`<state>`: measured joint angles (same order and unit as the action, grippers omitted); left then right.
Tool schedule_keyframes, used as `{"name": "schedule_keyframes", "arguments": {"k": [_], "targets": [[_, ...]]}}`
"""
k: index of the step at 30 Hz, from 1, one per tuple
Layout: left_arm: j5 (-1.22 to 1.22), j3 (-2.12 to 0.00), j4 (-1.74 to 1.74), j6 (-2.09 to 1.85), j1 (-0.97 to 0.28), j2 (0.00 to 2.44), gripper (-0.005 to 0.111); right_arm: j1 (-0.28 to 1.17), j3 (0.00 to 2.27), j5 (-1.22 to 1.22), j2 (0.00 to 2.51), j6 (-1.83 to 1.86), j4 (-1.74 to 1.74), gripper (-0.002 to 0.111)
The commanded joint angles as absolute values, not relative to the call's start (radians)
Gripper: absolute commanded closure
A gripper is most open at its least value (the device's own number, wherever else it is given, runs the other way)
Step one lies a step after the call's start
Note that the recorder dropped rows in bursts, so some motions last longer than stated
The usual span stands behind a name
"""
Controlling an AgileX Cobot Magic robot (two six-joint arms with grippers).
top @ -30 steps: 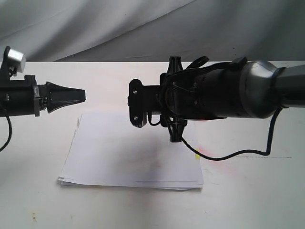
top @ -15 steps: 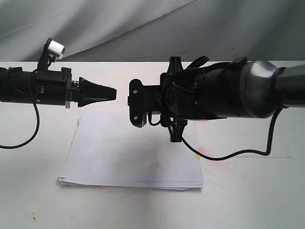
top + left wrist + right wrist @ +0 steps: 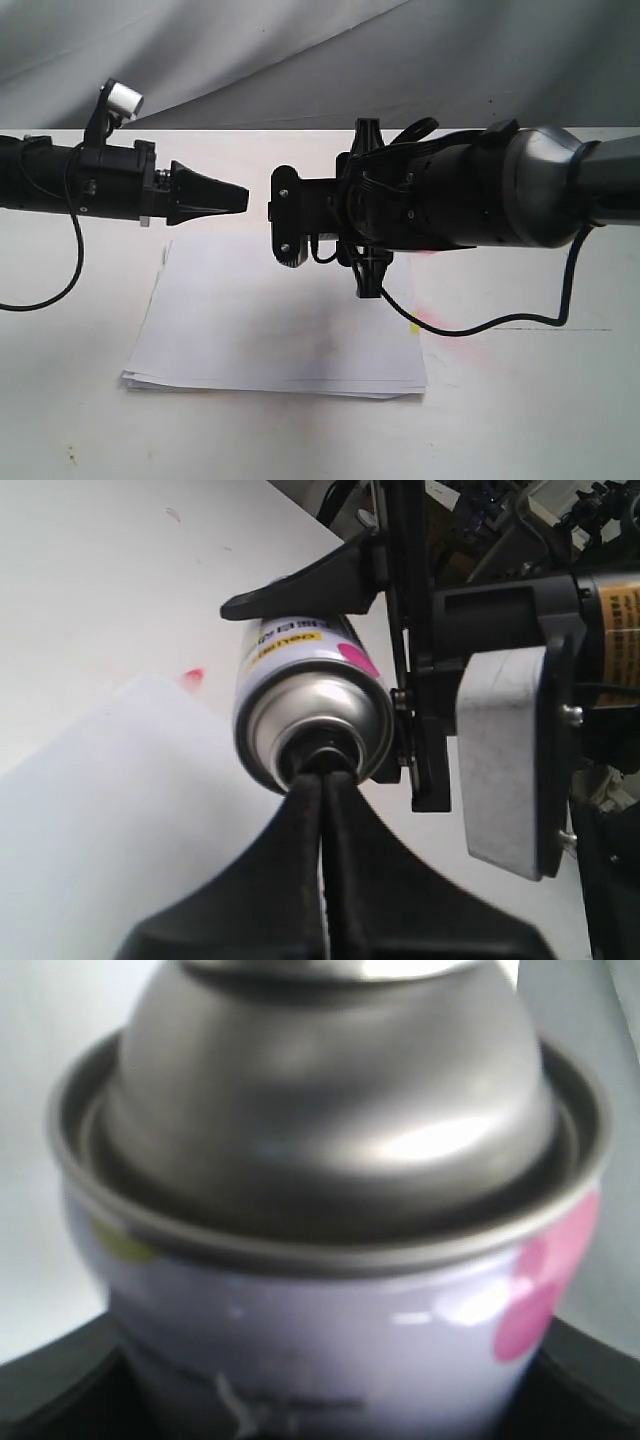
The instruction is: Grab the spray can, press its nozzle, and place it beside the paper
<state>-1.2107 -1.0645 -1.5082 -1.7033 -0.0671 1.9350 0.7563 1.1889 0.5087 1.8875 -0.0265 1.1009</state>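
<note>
The spray can (image 3: 300, 695) lies level in the air over the paper (image 3: 280, 320), with my right gripper (image 3: 282, 215) shut on its body. Its shiny domed shoulder (image 3: 330, 1110) and a label with pink dots fill the right wrist view, where the right gripper (image 3: 320, 1390) shows only as dark fingers at the picture's edges. My left gripper (image 3: 325, 777) is shut, and its joined tips touch the small black nozzle (image 3: 322, 750) end-on. In the exterior view the left gripper (image 3: 243, 197) points at the right gripper across a narrow gap, and the can is hidden there.
The paper has a tiny yellow tab (image 3: 414, 322) at its right edge, next to a faint pink stain (image 3: 432, 312) on the white table (image 3: 530, 400). A black cable (image 3: 480, 325) hangs from the right arm. Grey cloth (image 3: 300, 50) hangs behind.
My left arm has moved right, bringing its shut tips from the table's left side up to the can's nozzle. The right arm and can have stayed still.
</note>
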Motion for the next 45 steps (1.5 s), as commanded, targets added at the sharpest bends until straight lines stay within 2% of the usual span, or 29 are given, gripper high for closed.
{"name": "schedule_keyframes", "arguments": {"k": [1, 45], "targets": [[-1.221, -1.069, -1.518, -1.723, -0.105, 1.941, 0.107, 0.761, 1.201, 0.509, 1.878, -0.032, 1.114, 0.108], [-1.142, -1.069, -1.562, -1.757, -0.129, 1.945, 0.107, 0.761, 1.201, 0.505, 1.878, -0.032, 1.114, 0.108]]}}
